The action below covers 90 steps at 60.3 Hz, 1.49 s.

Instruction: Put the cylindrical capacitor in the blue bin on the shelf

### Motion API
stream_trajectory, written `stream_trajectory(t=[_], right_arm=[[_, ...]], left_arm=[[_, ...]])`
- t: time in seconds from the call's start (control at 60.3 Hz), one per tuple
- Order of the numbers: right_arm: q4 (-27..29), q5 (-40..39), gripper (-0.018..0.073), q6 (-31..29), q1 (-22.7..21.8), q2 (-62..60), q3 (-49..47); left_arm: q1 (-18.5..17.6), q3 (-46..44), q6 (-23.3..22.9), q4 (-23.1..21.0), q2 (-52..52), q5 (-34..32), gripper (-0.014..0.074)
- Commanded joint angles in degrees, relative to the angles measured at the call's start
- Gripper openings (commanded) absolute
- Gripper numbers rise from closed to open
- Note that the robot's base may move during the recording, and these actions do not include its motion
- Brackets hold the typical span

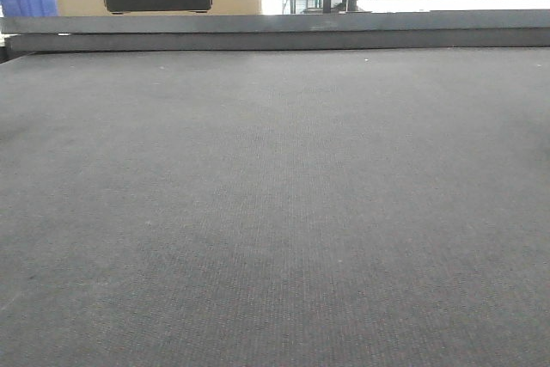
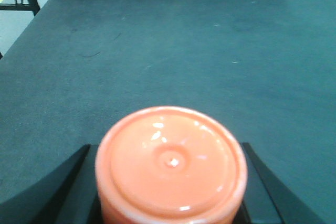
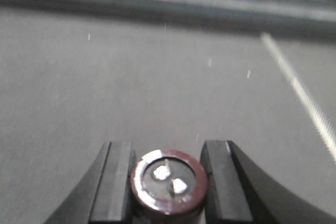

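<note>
Left gripper [image 2: 165,148]: two matte black jaws, smooth and wedge-shaped, narrow at the far tips and broadening toward the near edge of the wrist view. Right gripper [image 3: 167,153]: also black, slightly glossier, with curved outer backs. Each jaw carries a flat, rectangular, dark-grey pad [image 3: 116,182] on its inner side, square-cornered, edges a shade lighter.

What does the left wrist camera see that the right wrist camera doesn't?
Only the left wrist view shows a shiny orange cylinder, seen from its round top, sitting between the left gripper's dark fingers. Only the right wrist view shows the cylindrical capacitor, dark reddish-brown with two silver terminals on top, pinched between the right gripper's pads, plus a pale stripe crossing the surface on the right. Both views look out over a dark flat tabletop, and in both the gripper is closed on what it holds.
</note>
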Motion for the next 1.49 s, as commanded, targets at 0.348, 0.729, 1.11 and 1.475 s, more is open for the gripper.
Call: stream_trajectory(t=[0.348, 0.729, 1.11, 1.475], right_arm=[[6.44, 18.56, -0.0162, -0.03, 0.18, -0.99, -2.64], [6.32, 24.97, -0.0162, -4.03, 3.55, -13.84, -8.63], [4.23, 27.4, -0.0162, -4.13, 4.16, -24.13, -8.51], [4.19, 26.8, -0.0162, -4.13, 4.16, -26.06, -8.51]], left_arm=[[-2.96, -5.28, 0.01, -4.54, -18.67, 27.59, -0.0111], [-2.96, -5.28, 0.6, -4.7, -30.78, 39.6, -0.0111], [-2.96, -5.28, 1.36, -4.7, -34.75, 41.27, -0.0111], [-2.96, -5.28, 1.36, -4.7, -34.75, 40.93, -0.0111]])
